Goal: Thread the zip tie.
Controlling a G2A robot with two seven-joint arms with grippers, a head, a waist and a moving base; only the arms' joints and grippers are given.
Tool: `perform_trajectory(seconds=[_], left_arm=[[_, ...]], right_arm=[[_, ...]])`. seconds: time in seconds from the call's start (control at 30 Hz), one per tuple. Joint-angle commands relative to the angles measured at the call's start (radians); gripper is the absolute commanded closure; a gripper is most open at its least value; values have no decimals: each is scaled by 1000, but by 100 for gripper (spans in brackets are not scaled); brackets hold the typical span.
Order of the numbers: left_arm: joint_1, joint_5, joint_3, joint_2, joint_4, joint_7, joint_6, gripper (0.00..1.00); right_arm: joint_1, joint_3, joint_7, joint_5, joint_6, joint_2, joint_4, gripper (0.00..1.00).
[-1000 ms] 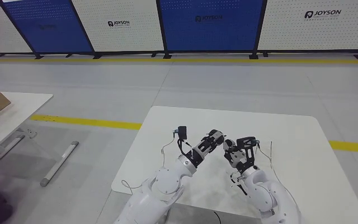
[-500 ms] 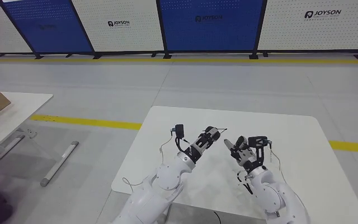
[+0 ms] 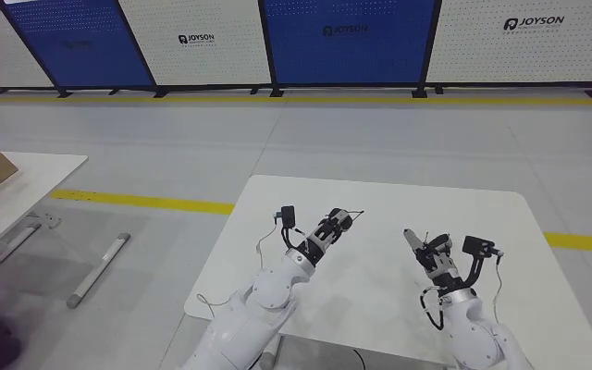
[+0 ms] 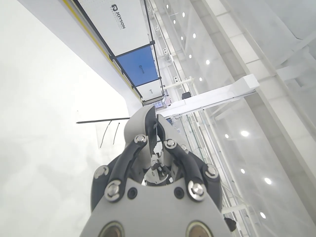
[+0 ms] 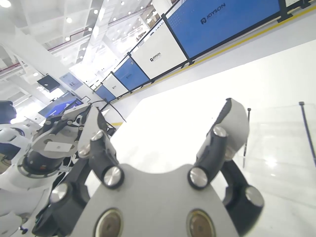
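Zip tie (image 4: pixel 103 120) was gripped by the clamped left gripper (image 4: pixel 156 122) over the table's (image 3: pixel 462 208) left-centre, strap pointed right. Right gripper (image 5: pixel 164 114) was seen spread, empty, at near right. Spare tie (image 5: pixel 306 124) was seen lying nearby.

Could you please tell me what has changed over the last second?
The grippers, nearly touching a second ago, have drawn apart: the right gripper swung toward the right side of the table and is open and empty; the left gripper shifted slightly left. It stays shut on the black zip tie.
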Motion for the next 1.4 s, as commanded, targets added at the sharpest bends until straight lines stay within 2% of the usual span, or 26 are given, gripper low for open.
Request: perform_trajectory(seconds=[0.0, 0.3, 0.37, 0.5, 0.63, 0.8, 0.87, 1.37], left_arm=[[0, 0, 0, 0, 0, 0, 0, 100], [0, 2, -1, 0, 3, 5, 0, 100], [0, 14, -10, 0, 15, 24, -6, 100], [9, 0, -30, 1, 40, 47, -37, 100], [23, -23, -56, 4, 60, 49, -62, 100], [40, -40, -76, 6, 72, 57, -78, 100], [44, -32, -76, 6, 80, 53, -75, 100], [44, -29, -74, 6, 81, 50, -74, 100]], right_arm=[[0, 0, 0, 0, 0, 0, 0, 0], [0, 0, 1, 2, 1, 0, 1, 0], [-2, 15, -34, 24, 30, -1, 3, 0], [-19, 66, -11, 217, 25, -3, 1, 0], [-51, 179, 45, 430, 24, 6, -12, 0], [-74, 286, 90, 559, 35, 16, -9, 0], [-76, 302, 114, 568, 43, 19, -10, 0], [-76, 302, 114, 568, 43, 19, -10, 0]])
